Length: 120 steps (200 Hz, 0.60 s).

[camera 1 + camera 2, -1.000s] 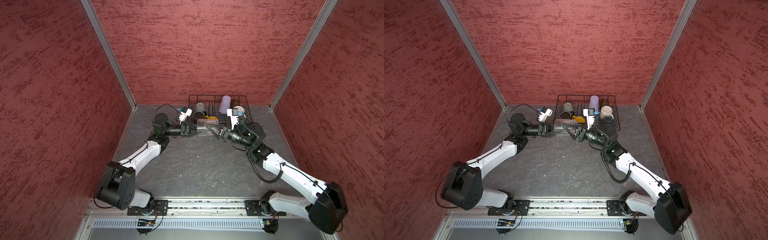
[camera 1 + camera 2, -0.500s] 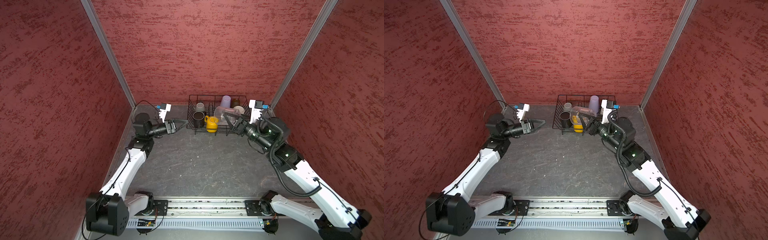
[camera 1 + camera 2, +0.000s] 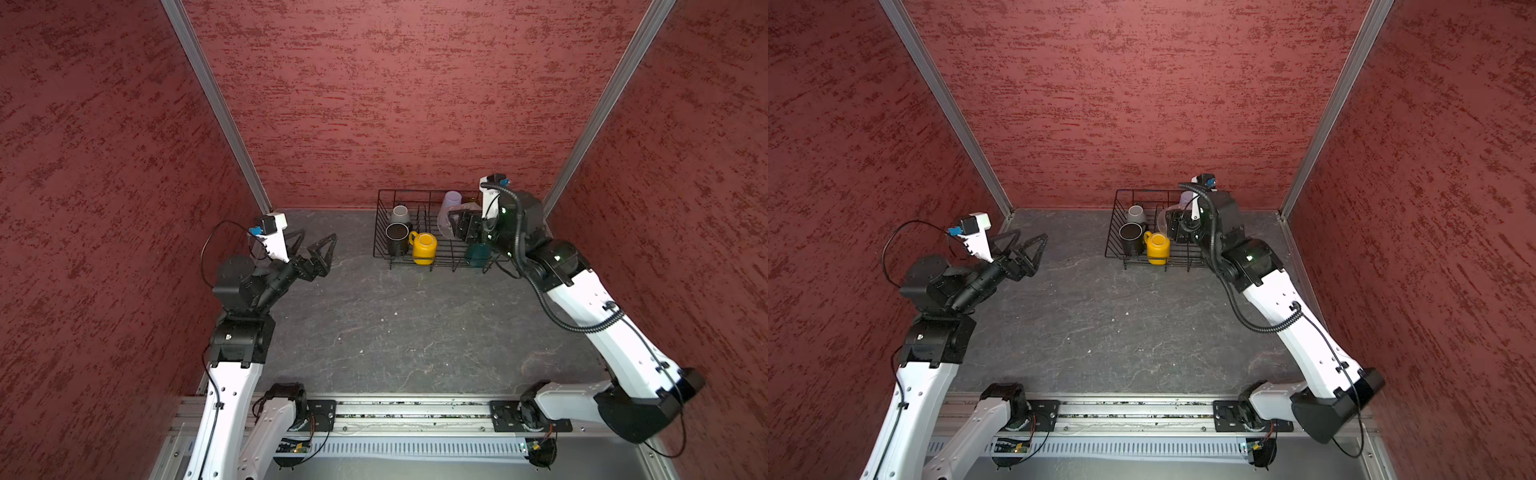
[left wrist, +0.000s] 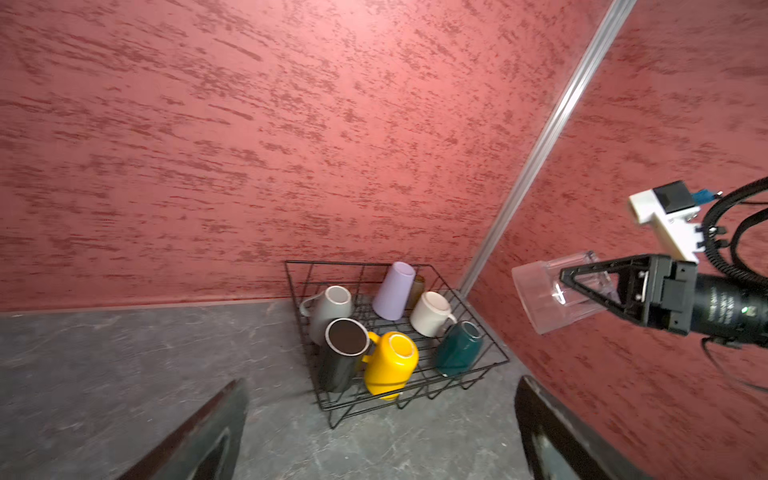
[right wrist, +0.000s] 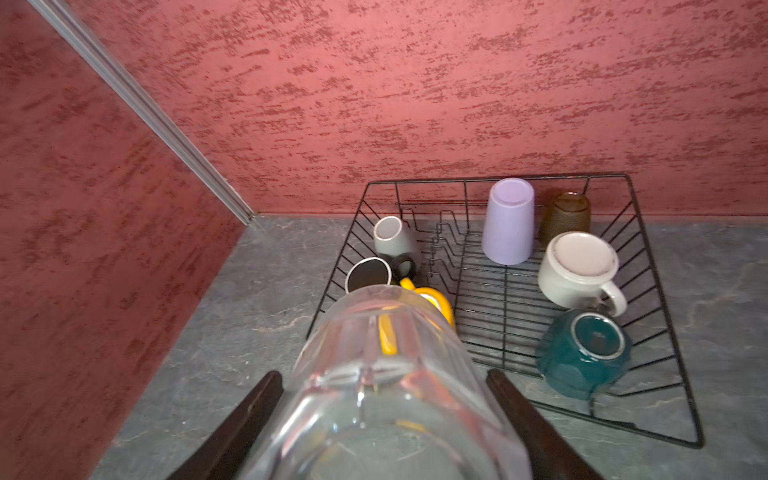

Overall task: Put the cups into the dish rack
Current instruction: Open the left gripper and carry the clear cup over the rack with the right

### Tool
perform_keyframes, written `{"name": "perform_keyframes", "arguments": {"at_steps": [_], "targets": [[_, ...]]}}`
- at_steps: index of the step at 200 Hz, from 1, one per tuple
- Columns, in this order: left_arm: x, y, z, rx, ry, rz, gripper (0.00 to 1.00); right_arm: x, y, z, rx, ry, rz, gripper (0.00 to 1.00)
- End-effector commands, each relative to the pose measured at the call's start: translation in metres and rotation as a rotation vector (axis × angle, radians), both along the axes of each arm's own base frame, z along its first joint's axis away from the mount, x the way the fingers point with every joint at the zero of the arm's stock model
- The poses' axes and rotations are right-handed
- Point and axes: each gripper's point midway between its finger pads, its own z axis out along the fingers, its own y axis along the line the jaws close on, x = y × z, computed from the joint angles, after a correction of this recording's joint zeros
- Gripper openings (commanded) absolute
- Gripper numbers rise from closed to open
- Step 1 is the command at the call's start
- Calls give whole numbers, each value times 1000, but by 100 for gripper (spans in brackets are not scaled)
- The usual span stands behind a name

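top views: grey stone-look counter [image 3: 374,332] boxed by red textured walls [image 3: 395,104], black dish rack [image 3: 376,228] at the back right corner w/ yellow mug [image 3: 424,248] & other cups [image 3: 397,235] inside; left end effector [image 3: 319,234] spread, empty, over the counter's left. left wrist: right end effector [image 4: 569,291] pinches the clear glass [image 4: 540,299] in the air, off the rack's wires. right wrist: glass tipped sideways betw both fingers [image 5: 245,419], rack beyond.

Soft, even light falls from above; the back wall [image 3: 395,83] is brightest high up. Shadows on the surface [image 3: 374,332] are faint. Both top views are sharp. In the right wrist view the near clear glass [image 5: 386,395] is blurred, and the picture's edges are smeared.
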Motion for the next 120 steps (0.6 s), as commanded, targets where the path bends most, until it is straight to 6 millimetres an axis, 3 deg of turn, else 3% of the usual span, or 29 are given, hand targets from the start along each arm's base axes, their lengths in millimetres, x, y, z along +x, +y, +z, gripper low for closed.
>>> {"name": "perform_keyframes", "arguments": {"at_steps": [1,62,120], "targets": [[9,15,-30,64,62,90,100,27,-19,-11,-112,36,-48,12],[6,16,-38,82,59,100,100,128,-31,-60,-261,160,-116,10],[6,14,-46,85,69,93,100,184,-32,-144,-345,299,-125,8]]}}
